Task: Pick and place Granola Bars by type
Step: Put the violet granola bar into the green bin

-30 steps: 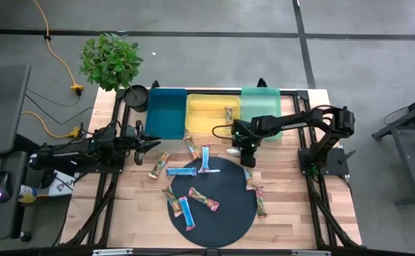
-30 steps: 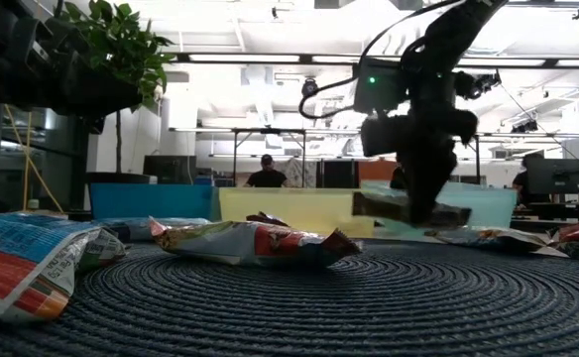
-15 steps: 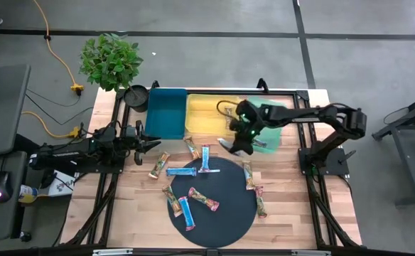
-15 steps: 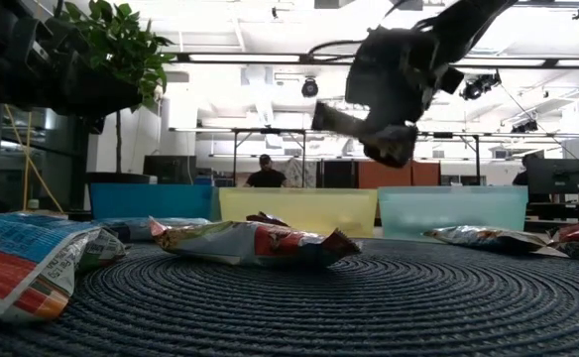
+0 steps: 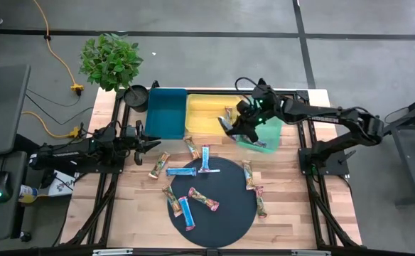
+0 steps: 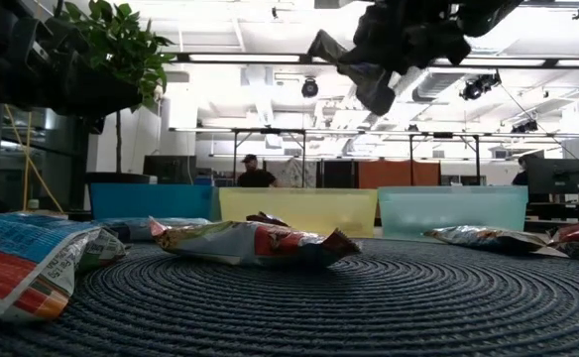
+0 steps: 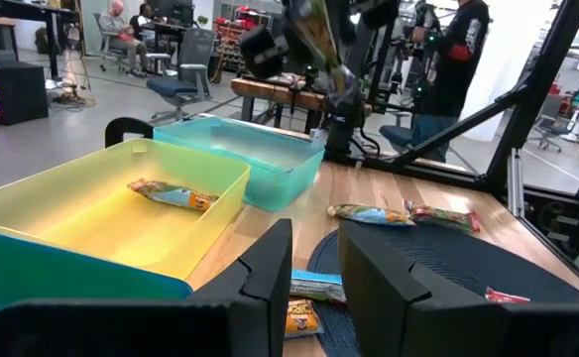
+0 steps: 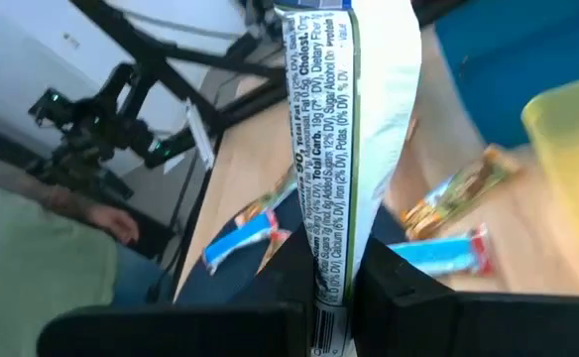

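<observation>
The right end effector (image 5: 230, 128) is clamped on a silvery granola bar (image 8: 347, 149) whose long axis sticks out past its fingertips, carried above the tabletop over the yellow tray (image 5: 204, 105) and green tray (image 5: 271, 135) boundary, which lie directly beneath.

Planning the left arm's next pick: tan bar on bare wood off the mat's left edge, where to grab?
Pinch the tan bar across its narrow width at mid-length, coming straight down. It lies flat and diagonal, so turn the left gripper to span the long edges; a blue bar crowds one end.
</observation>
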`<move>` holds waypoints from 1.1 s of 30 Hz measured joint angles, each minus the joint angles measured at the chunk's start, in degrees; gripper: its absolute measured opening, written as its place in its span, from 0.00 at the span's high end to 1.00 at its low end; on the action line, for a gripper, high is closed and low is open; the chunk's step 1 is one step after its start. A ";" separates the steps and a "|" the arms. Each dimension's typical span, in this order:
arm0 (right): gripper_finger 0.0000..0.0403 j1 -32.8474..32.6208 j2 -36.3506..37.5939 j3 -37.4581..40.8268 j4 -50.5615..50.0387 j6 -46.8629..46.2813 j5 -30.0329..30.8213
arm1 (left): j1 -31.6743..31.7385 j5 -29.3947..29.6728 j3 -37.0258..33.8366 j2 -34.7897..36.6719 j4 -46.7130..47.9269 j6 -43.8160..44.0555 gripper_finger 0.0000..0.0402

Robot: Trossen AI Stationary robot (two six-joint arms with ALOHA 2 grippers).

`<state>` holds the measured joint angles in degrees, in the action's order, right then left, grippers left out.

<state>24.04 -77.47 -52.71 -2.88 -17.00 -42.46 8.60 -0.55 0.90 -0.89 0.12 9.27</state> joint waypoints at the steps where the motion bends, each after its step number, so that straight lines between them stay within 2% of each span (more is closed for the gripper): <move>1: 0.94 0.21 0.53 0.00 -0.06 0.03 0.49 | 0.00 0.00 0.00 0.02 0.00 0.00 0.79; 12: 0.94 2.50 5.44 -0.04 -5.96 1.08 10.80 | 0.00 0.01 0.00 0.01 0.00 0.00 0.79; 16: 0.94 3.57 7.32 -0.07 -11.62 1.52 18.85 | 0.00 -0.01 0.00 0.00 0.00 0.01 0.79; 26: 0.95 5.41 10.97 -0.07 -25.00 -4.26 44.95 | 0.00 -0.01 -0.01 0.01 0.00 0.01 0.79; 28: 0.95 5.64 10.97 -0.07 -28.18 -5.01 47.76 | 0.00 -0.01 -0.01 0.00 0.00 -0.01 0.79; 33: 0.95 6.39 10.73 -0.07 -35.93 -4.58 50.04 | 0.01 -0.01 0.00 0.01 0.00 0.01 0.79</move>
<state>30.44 -66.74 -52.77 -38.82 -21.58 7.58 8.61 -0.56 0.90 -0.87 0.12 9.28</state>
